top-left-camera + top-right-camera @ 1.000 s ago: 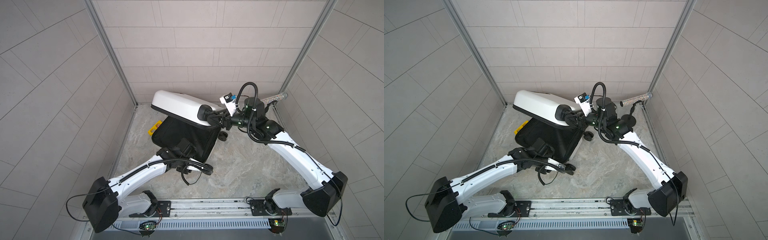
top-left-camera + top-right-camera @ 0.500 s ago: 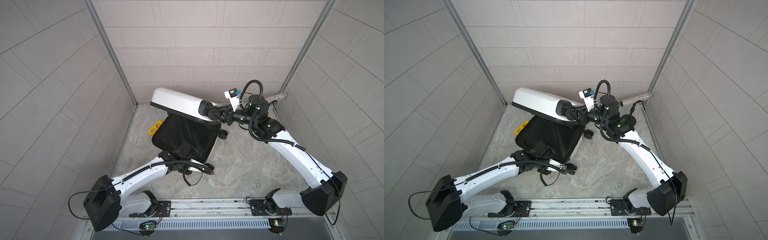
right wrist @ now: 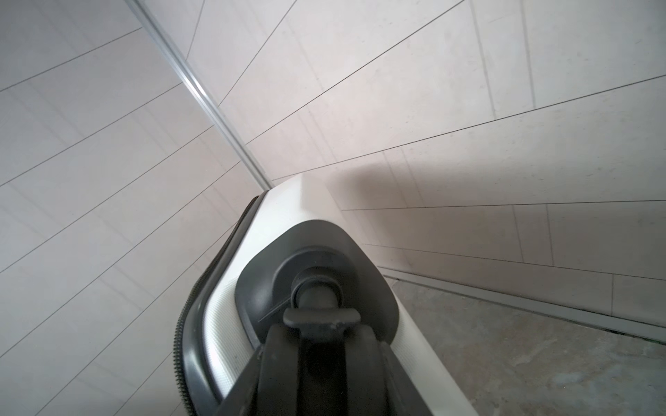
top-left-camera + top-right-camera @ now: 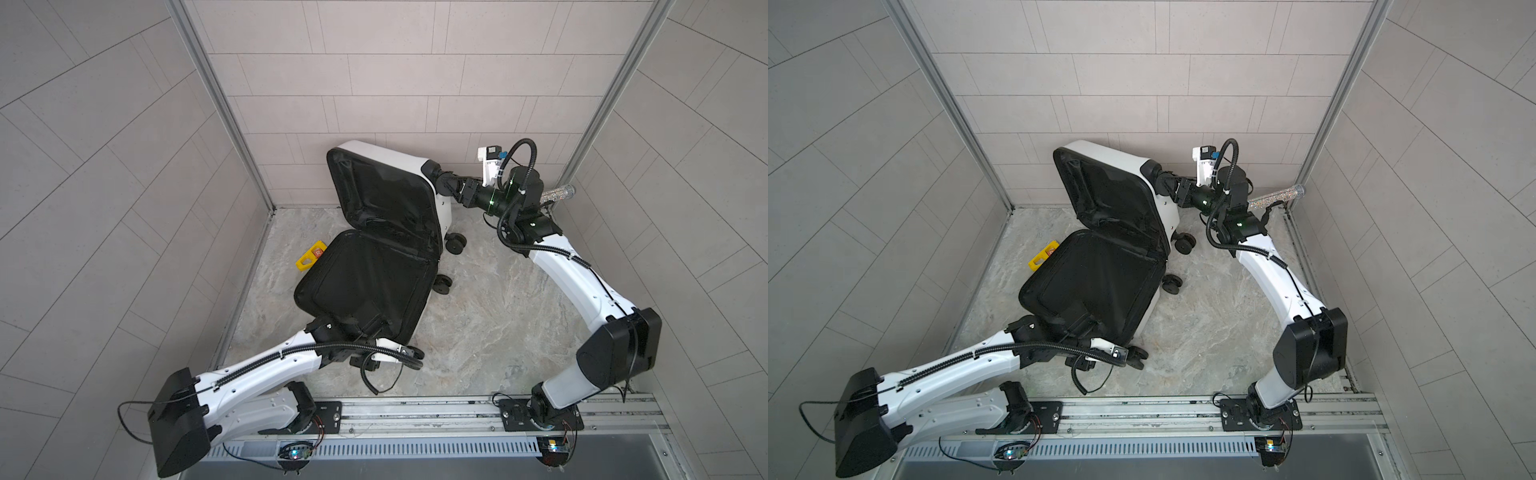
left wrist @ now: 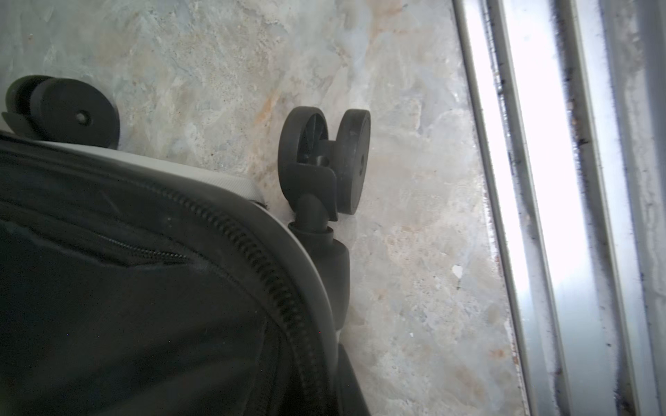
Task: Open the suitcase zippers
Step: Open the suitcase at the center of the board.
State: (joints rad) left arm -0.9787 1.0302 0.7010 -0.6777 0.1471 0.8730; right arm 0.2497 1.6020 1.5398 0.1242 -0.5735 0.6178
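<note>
The white suitcase [image 4: 388, 160] stands open on the floor. Its lower half [image 4: 365, 286] lies flat with the black lining up, and its upper half [image 4: 1108, 195] is raised almost upright against the back wall. My right gripper [image 4: 444, 185] is shut on a spinner wheel [image 3: 281, 378] at the raised half's corner. My left gripper [image 4: 365, 330] is shut on the lower half's near rim, a dark finger [image 5: 351, 389] lying outside the shell. The zippers' black track [image 5: 259, 259] runs unzipped round that rim; no pulls show.
A yellow block [image 4: 309, 257] lies by the left wall beside the suitcase. A glittery tube [image 4: 559, 193] sticks out at the back right corner. Two free wheels [image 4: 455, 243] [image 4: 442, 284] face the open floor. The metal rail [image 4: 415, 411] crosses the front.
My right gripper has swung the upper half from low over the lower one to almost upright, so its lining faces the front. My left gripper has stayed closed on the rim.
</note>
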